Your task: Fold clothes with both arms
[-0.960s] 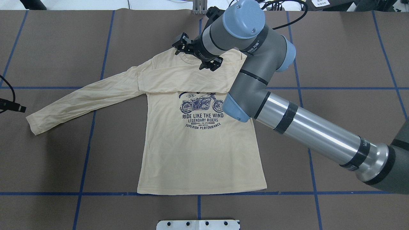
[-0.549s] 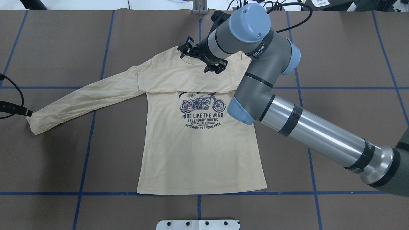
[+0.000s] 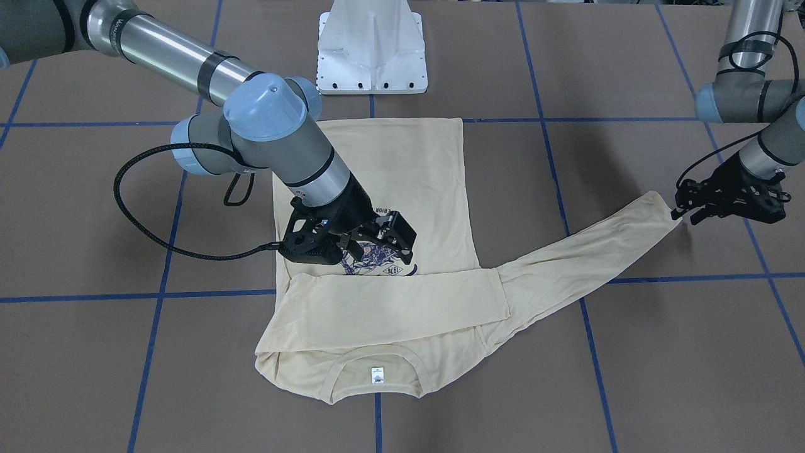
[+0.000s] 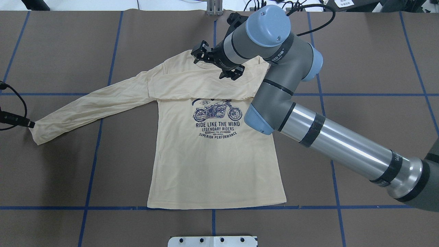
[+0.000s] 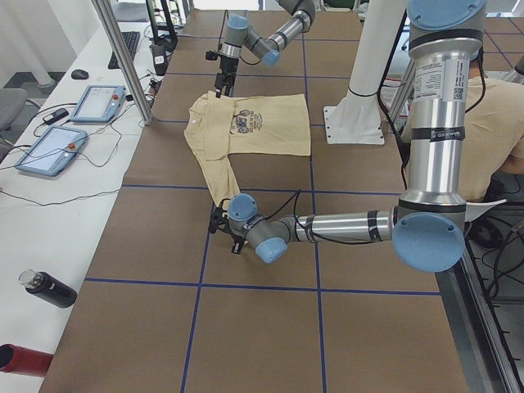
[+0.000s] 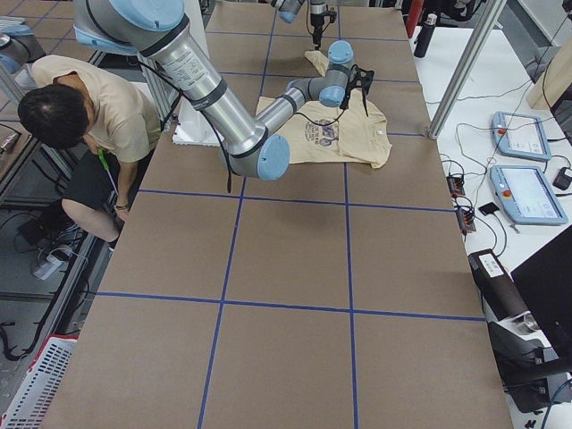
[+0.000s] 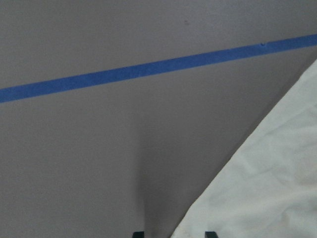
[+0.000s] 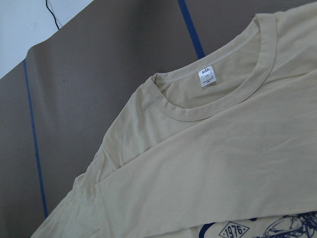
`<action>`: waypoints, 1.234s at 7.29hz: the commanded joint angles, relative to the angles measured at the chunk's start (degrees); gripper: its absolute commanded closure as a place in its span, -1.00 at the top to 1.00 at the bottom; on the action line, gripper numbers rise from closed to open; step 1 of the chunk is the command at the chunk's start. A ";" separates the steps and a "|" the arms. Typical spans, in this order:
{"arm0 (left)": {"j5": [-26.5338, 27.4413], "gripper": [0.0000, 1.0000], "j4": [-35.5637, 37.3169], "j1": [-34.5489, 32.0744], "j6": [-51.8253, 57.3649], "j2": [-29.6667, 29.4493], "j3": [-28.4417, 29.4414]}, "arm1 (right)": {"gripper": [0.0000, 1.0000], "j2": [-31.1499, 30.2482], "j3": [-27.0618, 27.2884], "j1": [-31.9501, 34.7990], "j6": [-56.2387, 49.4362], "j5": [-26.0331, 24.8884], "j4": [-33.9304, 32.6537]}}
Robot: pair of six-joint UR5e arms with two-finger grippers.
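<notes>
The cream-yellow shirt [image 4: 212, 164] lies flat and print-up on the brown table. One sleeve [image 4: 199, 85] is folded across the chest above the motorcycle print. The other sleeve [image 4: 89, 106] stretches out towards my left. My right gripper [image 4: 218, 62] hovers open and empty over the folded sleeve near the collar; its wrist view shows the neckline tag [image 8: 208, 78]. My left gripper [image 4: 31, 124] is low at the cuff [image 3: 657, 204] of the outstretched sleeve. It is half open and closing, and the left wrist view shows the cuff's edge [image 7: 277, 188] reaching between its fingertips [image 7: 210, 233].
Blue tape lines [image 4: 99, 137] grid the table. The white pedestal base [image 3: 371, 56] stands at the shirt's hem side. Tablets [image 5: 82, 106] and a dark bottle [image 5: 49, 288] lie on a side bench. A seated person [image 6: 80, 107] is behind the robot.
My left gripper has moved in to the outstretched sleeve's cuff. My right arm shifted slightly to the right over the collar, then held still. The shirt has not moved.
</notes>
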 commanded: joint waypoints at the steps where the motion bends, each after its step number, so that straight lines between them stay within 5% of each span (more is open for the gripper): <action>1: -0.08 -0.11 0.00 0.66 -0.02 0.06 0.14 | 1.00 0.13 0.00 -0.01 0.10 -0.03 -0.07; 3: -0.08 -0.11 0.00 1.19 0.07 0.06 0.14 | 1.00 0.13 0.00 -0.01 0.10 -0.03 -0.07; 5: -0.17 -1.00 0.00 1.19 -0.02 0.06 0.14 | 1.00 0.22 0.09 -0.01 0.19 -0.12 -0.07; 7: -1.65 -1.00 -0.09 1.01 -0.11 0.32 -1.61 | 1.00 -0.04 0.17 1.21 0.19 1.80 0.02; 9: -10.41 -1.00 1.40 0.93 -14.92 -4.82 -6.96 | 1.00 -9.73 7.85 7.87 -2.77 12.75 0.19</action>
